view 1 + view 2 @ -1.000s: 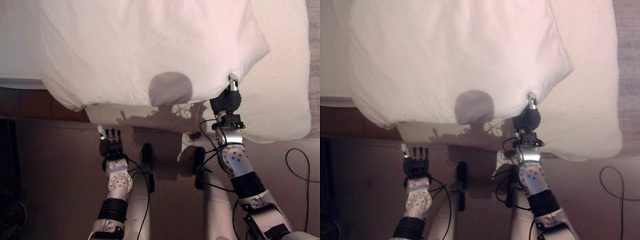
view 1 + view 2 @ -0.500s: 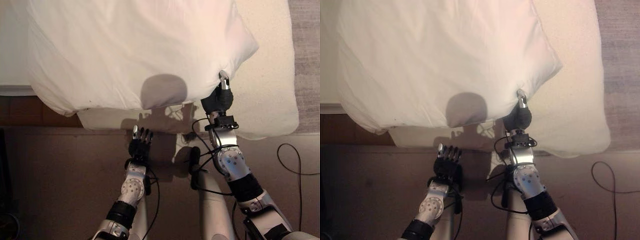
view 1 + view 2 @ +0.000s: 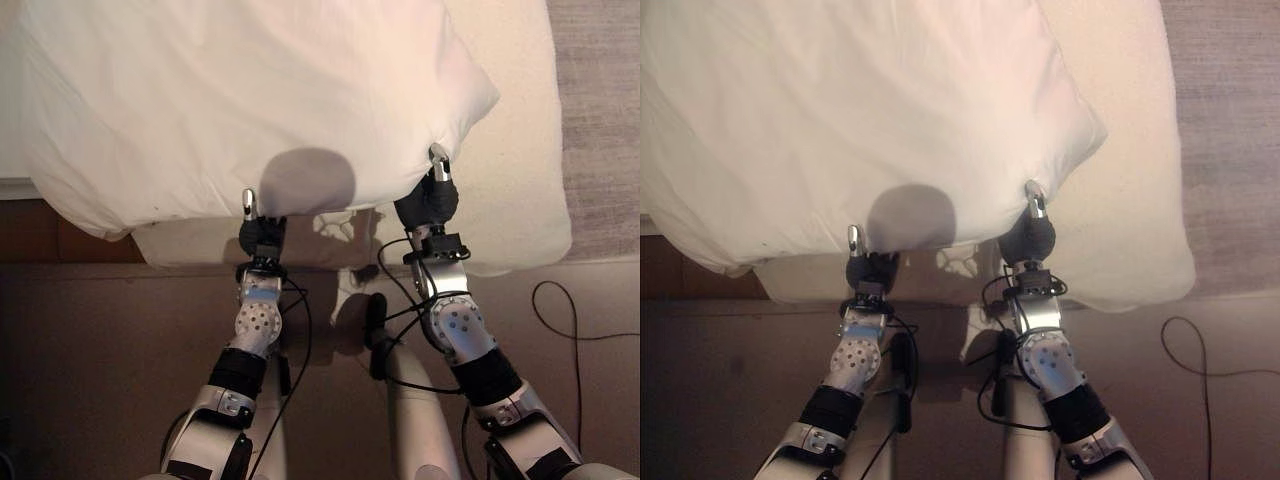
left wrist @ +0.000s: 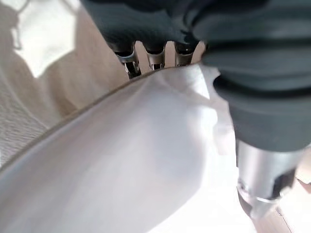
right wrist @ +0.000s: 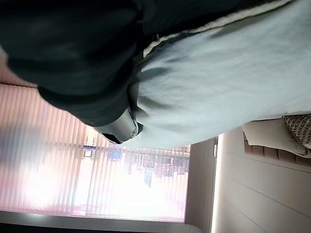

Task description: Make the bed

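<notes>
Two hands were up at the near edge of the big white pillow [image 3: 240, 100], which lay across the bed [image 3: 510, 190] and hung a little over its near side. The right hand [image 3: 428, 196] was at the pillow's near right corner, its dark cover bunched just under the cloth and one silver thumb poking up against the seam. In the right wrist view the pale cloth [image 5: 218, 73] ran straight over the hand's dark cover [image 5: 73, 53]; its fingers were tucked under the fabric, so I could not tell whether they were closed on it.

The left hand [image 3: 260, 232] was further along the same near edge, under the dark round shadow on the pillow, with its thumb standing up against the hem. In the left wrist view the pillow's edge [image 4: 146, 145] lay between the row of fingers [image 4: 155, 58] on the far side and the thumb [image 4: 265, 179] on the near side, but the hand was still open around the hem.

A cream blanket [image 3: 520, 120] covered the mattress beneath and to the right of the pillow, and a grey rug [image 3: 600, 110] lay on the floor beyond the bed's right side.
</notes>
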Robot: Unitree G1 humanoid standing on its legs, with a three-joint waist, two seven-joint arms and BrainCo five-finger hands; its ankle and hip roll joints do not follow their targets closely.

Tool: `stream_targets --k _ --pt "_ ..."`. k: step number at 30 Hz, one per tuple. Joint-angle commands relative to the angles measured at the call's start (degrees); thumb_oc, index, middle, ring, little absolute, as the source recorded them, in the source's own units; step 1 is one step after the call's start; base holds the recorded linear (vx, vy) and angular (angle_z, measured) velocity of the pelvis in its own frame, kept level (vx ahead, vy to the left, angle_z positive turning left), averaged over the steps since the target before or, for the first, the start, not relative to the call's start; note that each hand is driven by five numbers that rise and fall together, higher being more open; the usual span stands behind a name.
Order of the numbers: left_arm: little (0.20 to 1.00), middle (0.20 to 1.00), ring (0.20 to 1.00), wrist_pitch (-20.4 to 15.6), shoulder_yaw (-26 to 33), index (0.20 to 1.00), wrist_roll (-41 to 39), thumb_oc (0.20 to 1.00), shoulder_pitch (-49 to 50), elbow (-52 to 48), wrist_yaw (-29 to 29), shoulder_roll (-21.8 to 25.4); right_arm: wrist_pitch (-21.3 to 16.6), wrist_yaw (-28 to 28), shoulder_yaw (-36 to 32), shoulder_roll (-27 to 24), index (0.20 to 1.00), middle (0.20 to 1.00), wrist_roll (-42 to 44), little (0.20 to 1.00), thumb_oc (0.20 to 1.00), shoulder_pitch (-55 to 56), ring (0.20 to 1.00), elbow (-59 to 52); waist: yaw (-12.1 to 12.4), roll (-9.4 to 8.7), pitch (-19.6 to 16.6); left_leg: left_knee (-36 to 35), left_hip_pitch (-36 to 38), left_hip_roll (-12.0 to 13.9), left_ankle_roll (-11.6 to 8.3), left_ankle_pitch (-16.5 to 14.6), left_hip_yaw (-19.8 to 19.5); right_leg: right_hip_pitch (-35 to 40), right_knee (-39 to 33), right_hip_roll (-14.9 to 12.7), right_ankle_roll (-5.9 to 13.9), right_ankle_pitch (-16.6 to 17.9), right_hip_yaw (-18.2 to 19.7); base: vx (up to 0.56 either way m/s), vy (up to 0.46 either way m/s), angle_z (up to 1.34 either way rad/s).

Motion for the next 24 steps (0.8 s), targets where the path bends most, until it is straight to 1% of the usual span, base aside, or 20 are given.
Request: stream_targets --k 1,4,11,14,16,17,18,19,21,22,23,24 --pt "1.000 1.000 1.000 -3.6 2.7 1.000 0.4 1.000 -1.8 -3.3 -3.5 2.3 -1.0 6.5 -0.5 1.3 0.200 0.200 -1.3 0.200 0.200 1.6 0.200 -9.7 -0.9 0.01 -4.8 1.2 -3.5 -2.6 3.45 -0.5 1.2 -0.4 -3.8 2.5 2.49 2.7 0.0 0.00 0.000 0.00" --pt "1.000 1.000 1.000 -4.6 4.4 1.000 0.0 1.000 -2.4 -3.6 -3.9 3.3 -0.9 6.6 -0.7 1.2 0.200 0.200 -1.3 0.200 0.200 1.8 0.200 -9.8 -0.8 0.03 -5.0 1.6 -3.9 -2.5 3.44 -0.7 1.2 -0.7 -3.7 2.5 2.51 2.6 0.0 0.00 0.000 0.00" --pt "1.000 1.000 1.000 -6.1 6.3 1.000 -0.2 1.000 -3.0 -4.6 -3.8 3.9 -1.0 6.2 -1.2 1.2 0.200 0.200 -1.9 0.200 0.200 2.6 0.200 -10.1 -0.9 0.08 -5.4 1.8 -4.3 -2.5 3.44 -0.7 1.2 -1.1 -3.5 2.6 2.50 2.6 0.0 0.00 0.000 0.00" --pt "1.000 1.000 1.000 -7.6 7.8 1.000 -0.2 1.000 -3.5 -4.5 -2.5 4.6 -1.3 5.6 -1.5 1.0 0.200 0.200 -1.9 0.200 0.200 2.6 0.200 -10.2 -0.9 0.12 -5.4 2.0 -4.4 -2.4 3.35 -0.7 1.1 -1.2 -3.4 2.7 2.46 2.6 0.0 0.00 0.000 0.00" --pt "1.000 1.000 1.000 -9.0 8.8 1.000 0.5 1.000 -4.0 -3.9 -0.3 5.5 -1.2 5.2 -1.6 0.8 0.200 0.200 -2.0 0.200 0.200 2.9 0.200 -10.3 -0.9 0.21 -5.6 2.1 -4.5 -2.3 3.31 -0.8 1.2 -1.2 -3.4 2.7 2.50 2.6 0.0 0.00 0.000 0.00" --pt "1.000 1.000 1.000 -10.4 9.9 1.000 1.6 1.000 -4.9 -2.7 2.7 6.8 -1.4 4.6 -1.7 0.7 0.200 0.200 -2.1 0.200 0.200 2.8 0.200 -10.4 -0.9 0.35 -5.7 2.1 -4.5 -2.3 3.28 -0.8 1.3 -1.1 -3.3 2.7 2.51 2.6 0.0 0.00 0.000 0.00" --pt "1.000 1.000 1.000 -10.4 9.9 1.000 1.6 1.000 -4.9 -2.7 2.7 6.8 -1.4 4.6 -1.7 0.7 0.200 0.200 -2.1 0.200 0.200 2.8 0.200 -10.4 -0.9 0.35 -5.7 2.1 -4.5 -2.3 3.28 -0.8 1.3 -1.1 -3.3 2.7 2.51 2.6 0.0 0.00 0.000 0.00" --pt "1.000 1.000 1.000 -11.9 11.4 1.000 1.8 1.000 -5.4 -1.8 5.2 8.0 -1.5 3.9 -1.5 0.6 0.200 0.200 -1.9 0.200 0.200 3.1 0.200 -10.3 -0.8 0.59 -5.9 2.1 -4.5 -2.3 3.23 -0.8 1.4 -1.1 -3.3 2.6 2.53 2.6 0.0 0.00 0.000 0.00" --pt "1.000 1.000 1.000 -12.6 12.9 1.000 3.2 1.000 -6.1 -0.4 7.8 9.2 -1.8 3.4 -1.5 0.5 0.200 0.200 -1.8 0.200 0.200 3.4 0.200 -10.2 -0.9 0.75 -5.9 2.3 -4.9 -2.3 3.20 -0.4 1.3 -1.3 -3.3 2.6 2.47 2.8 0.0 0.00 0.000 0.00" --pt "1.000 1.000 1.000 -12.6 12.9 1.000 3.2 1.000 -6.1 -0.4 7.9 9.2 -1.8 3.4 -1.5 0.6 0.200 0.200 -1.8 0.200 0.200 3.4 0.200 -10.2 -0.9 0.76 -5.8 2.4 -4.7 -2.3 3.15 -0.8 1.3 -1.1 -3.2 2.6 2.51 2.5 0.0 0.00 0.000 0.00" --pt "1.000 1.000 1.000 -13.7 14.1 1.000 3.5 1.000 -6.3 0.6 9.9 10.3 -1.9 2.8 -1.4 0.4 0.200 0.200 -1.9 0.200 0.200 3.8 0.200 -10.3 -0.8 1.01 -5.9 2.5 -4.7 -2.2 3.06 -0.8 1.4 -1.2 -3.1 2.5 2.48 2.5 0.0 0.00 0.000 0.00" --pt "1.000 1.000 1.000 -13.7 14.1 1.000 3.6 1.000 -6.4 0.6 10.0 10.3 -1.9 2.8 -1.4 0.4 0.200 0.200 -1.9 0.200 0.200 3.7 0.200 -10.3 -0.9 0.99 -5.9 2.4 -5.0 -2.3 3.11 -0.4 1.4 -1.4 -3.2 2.5 2.43 2.8 0.0 0.00 0.000 0.00"
